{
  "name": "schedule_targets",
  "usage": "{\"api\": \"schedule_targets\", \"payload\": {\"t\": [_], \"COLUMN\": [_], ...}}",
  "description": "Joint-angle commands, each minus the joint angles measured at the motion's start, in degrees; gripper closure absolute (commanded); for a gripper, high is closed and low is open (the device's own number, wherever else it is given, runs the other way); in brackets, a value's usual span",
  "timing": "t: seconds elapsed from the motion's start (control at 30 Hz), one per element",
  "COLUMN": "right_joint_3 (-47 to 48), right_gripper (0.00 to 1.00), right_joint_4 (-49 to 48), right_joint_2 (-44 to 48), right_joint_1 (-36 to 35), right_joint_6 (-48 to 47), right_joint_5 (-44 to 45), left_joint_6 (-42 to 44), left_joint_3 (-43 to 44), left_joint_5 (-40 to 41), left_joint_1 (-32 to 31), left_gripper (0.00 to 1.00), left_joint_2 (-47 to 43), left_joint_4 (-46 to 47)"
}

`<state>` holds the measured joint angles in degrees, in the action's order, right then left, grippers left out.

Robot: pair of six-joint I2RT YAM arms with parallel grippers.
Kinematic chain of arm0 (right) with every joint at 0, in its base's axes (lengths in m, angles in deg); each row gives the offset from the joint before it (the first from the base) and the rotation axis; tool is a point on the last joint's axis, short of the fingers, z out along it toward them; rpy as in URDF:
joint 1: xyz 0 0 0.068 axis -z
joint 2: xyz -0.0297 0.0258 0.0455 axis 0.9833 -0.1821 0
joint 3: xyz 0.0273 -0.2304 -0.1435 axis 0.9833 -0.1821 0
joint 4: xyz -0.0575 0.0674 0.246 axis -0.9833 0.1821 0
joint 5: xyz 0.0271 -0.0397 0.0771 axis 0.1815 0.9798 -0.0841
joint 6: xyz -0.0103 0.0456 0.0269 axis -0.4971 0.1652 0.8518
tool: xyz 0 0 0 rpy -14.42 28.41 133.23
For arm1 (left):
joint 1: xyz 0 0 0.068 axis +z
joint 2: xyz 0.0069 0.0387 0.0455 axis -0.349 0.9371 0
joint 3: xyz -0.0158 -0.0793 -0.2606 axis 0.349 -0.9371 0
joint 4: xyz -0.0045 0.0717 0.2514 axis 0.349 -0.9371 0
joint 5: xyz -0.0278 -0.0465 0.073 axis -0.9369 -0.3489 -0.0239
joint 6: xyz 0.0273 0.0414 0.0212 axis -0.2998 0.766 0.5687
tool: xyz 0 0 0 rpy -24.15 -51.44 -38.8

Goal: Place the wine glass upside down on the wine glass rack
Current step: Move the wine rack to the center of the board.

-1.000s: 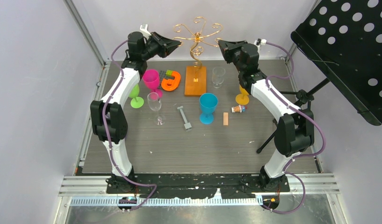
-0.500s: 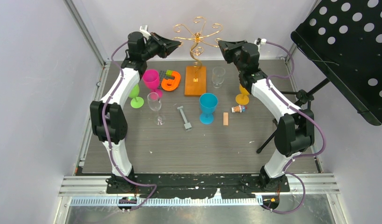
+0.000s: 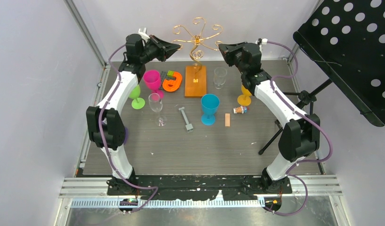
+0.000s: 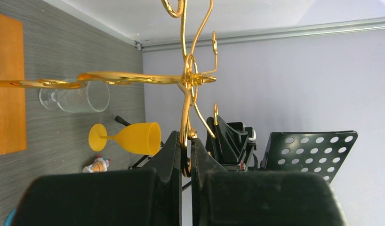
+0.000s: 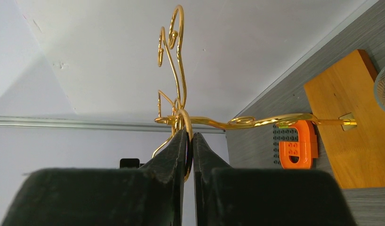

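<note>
The wine glass rack [image 3: 196, 40] is gold wire with scrolled arms, standing on an orange wooden base [image 3: 196, 84] at the back middle of the table. My left gripper [image 3: 174, 45] is shut on a left scroll; in the left wrist view the gold wire [image 4: 186, 113] runs between the closed left gripper [image 4: 187, 141]. My right gripper [image 3: 222, 46] is shut on a right scroll, and the right wrist view shows the loop [image 5: 183, 117] pinched in that right gripper [image 5: 189, 137]. A clear wine glass [image 3: 156, 104] stands upright on the table, left of centre, held by nothing.
Around the base stand a pink goblet [image 3: 152, 80], a green goblet [image 3: 136, 97], a blue goblet [image 3: 210, 108], a yellow goblet [image 3: 244, 96] and a clear tumbler [image 3: 220, 76]. An orange brick piece [image 3: 172, 82] lies left of the base. A black perforated stand [image 3: 350, 52] overhangs the right.
The left gripper has closed on the rack's scroll. Both arms and the top of the rack have shifted slightly.
</note>
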<state>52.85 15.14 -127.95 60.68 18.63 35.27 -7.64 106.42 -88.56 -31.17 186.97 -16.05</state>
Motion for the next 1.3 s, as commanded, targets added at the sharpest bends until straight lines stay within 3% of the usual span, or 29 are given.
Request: {"api": "schedule_targets", "payload": {"t": [0.0,1.27], "right_joint_3": [2.89,-0.77], "right_gripper": [0.94,0.94], "right_joint_4": [1.16,8.84], "right_joint_2": [3.10,13.23], "right_joint_1": [-1.71,-7.28], "right_joint_6": [-2.78,-10.77], "right_joint_5": [-1.08,2.90], "left_joint_6": [2.76,3.54], "left_joint_3": [0.50,-12.52], "left_joint_5": [-1.66,-2.45], "left_joint_1": [0.51,1.11], "left_gripper": [1.00,1.00], "left_joint_2": [-5.49,-17.58], "left_joint_4": [4.13,3.81]}}
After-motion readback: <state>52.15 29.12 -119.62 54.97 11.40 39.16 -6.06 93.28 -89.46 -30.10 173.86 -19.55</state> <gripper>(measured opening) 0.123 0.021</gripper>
